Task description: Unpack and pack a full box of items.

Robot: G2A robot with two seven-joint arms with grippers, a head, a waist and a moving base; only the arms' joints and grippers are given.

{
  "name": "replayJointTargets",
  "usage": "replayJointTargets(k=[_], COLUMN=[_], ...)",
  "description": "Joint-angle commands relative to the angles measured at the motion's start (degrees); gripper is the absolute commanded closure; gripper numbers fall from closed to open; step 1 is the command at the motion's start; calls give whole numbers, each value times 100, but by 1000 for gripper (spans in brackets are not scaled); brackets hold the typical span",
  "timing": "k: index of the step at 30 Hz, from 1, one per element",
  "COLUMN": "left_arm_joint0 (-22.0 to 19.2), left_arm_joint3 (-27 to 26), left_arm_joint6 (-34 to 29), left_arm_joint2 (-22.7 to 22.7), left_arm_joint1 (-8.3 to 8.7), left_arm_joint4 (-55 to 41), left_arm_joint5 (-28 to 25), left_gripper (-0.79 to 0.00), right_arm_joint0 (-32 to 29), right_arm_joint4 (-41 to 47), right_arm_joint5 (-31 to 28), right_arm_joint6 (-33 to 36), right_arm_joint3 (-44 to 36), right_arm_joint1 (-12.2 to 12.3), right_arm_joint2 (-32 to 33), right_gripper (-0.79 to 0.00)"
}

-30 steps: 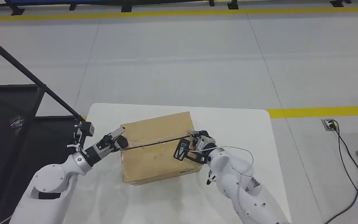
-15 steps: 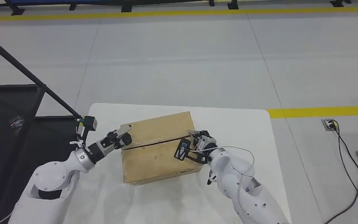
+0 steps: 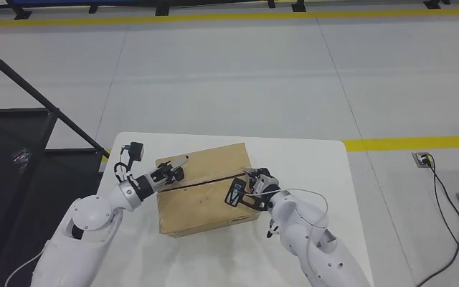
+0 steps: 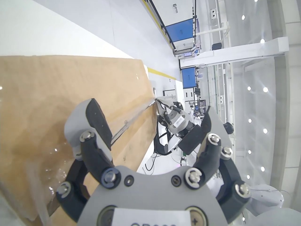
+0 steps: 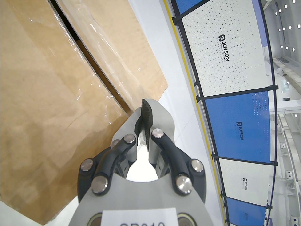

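Observation:
A brown cardboard box stands in the middle of the white table, with clear tape along its top seam. My left gripper is at the box's left end, open, one finger over the top face beside the seam and nothing between its fingers. My right gripper is at the seam's right end, shut on a thin end of the clear tape. In the right wrist view the seam shows a dark gap between the flaps. The left wrist view shows the right gripper at the box's far end.
A black frame with netting stands off the table's left side. A yellow line and a cable lie on the floor to the right. Bare table runs along the right and front of the box.
My left gripper has moved right, from beside the box's left edge to over its left end, and the wrist has turned. The right gripper and the box have stayed put.

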Motion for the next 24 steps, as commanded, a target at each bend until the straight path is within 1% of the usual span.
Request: replayJointTargets(k=[1,11,21,22,23,24], left_arm_joint0=[-17,0,0,-4,-5,-6], left_arm_joint3=[15,62,105,112,124,132], left_arm_joint6=[-74,-296,-332,-332,-332,-331], left_arm_joint2=[31,54,150,155,160,164], left_arm_joint1=[-4,-15,-36,-39,-41,-43], left_arm_joint4=[12,-59,47,50,52,54], left_arm_joint5=[-25,-113,-94,-94,-93,-96], left_gripper=[-785,-785,-785,-785,-785,-785], right_arm_joint0=[9,67,97,95,89,86], right_arm_joint4=[13,19,92,89,95,99], right_arm_joint5=[-11,-49,-76,-73,-72,-73], right_arm_joint6=[-1,38,146,157,166,173], right_arm_joint3=[11,68,125,125,123,118], right_arm_joint1=[-5,-34,-70,-72,-75,-77], right_arm_joint2=[6,2,-6,-4,-5,-4], right_gripper=[0,0,0,-74,-215,-265])
